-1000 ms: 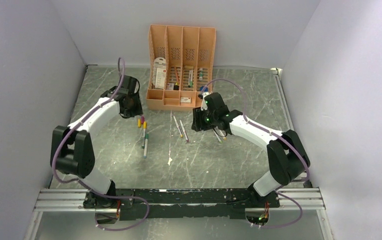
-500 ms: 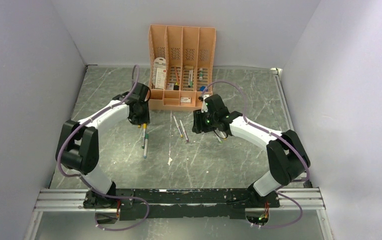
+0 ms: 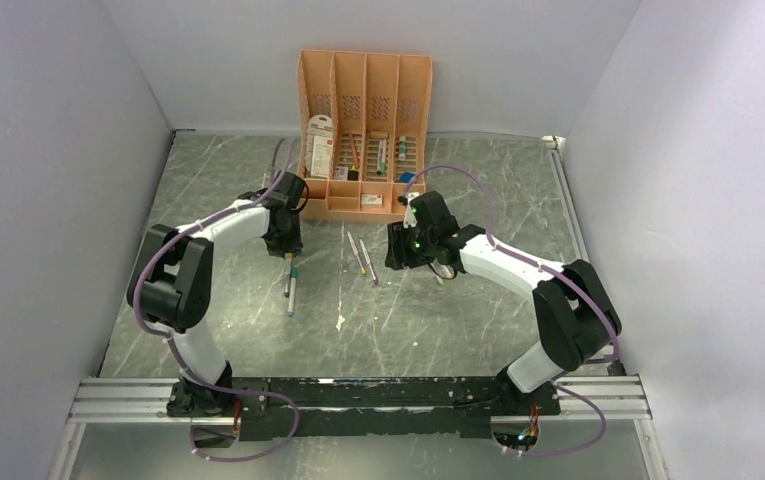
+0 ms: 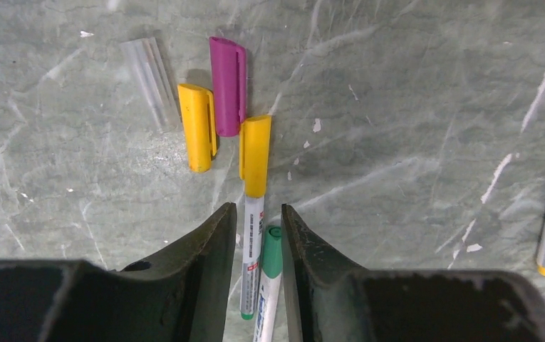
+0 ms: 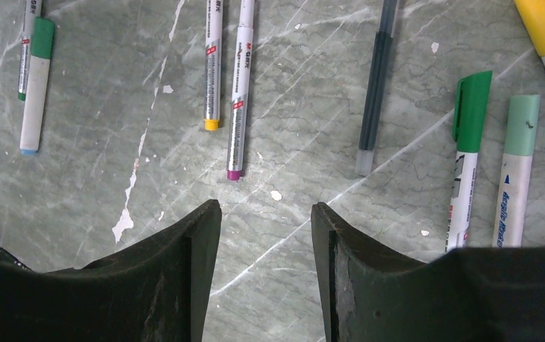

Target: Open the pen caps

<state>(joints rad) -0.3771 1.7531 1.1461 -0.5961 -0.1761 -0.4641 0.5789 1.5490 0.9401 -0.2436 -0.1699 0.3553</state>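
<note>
The left gripper straddles the yellow-capped pen and the green-capped pen alongside it, jaws narrow; whether they clamp is unclear. A loose yellow cap and purple cap lie just beside that pen's cap. The right gripper, well right of it, gapes empty.

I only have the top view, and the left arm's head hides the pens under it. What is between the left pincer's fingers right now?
Observer: The left pincer straddles two pens lying side by side: a yellow-capped pen and a green-topped pen.
Operator: Is that yellow one opened?
Observer: No, its yellow cap is on the barrel.
Operator: Any caps off nearby?
Observer: Three loose ones lie just beyond it: a second yellow cap, a purple cap and a clear cap.
Operator: And the right side?
Observer: The right pincer stands open above the table, with no pen between its fingers.
</note>
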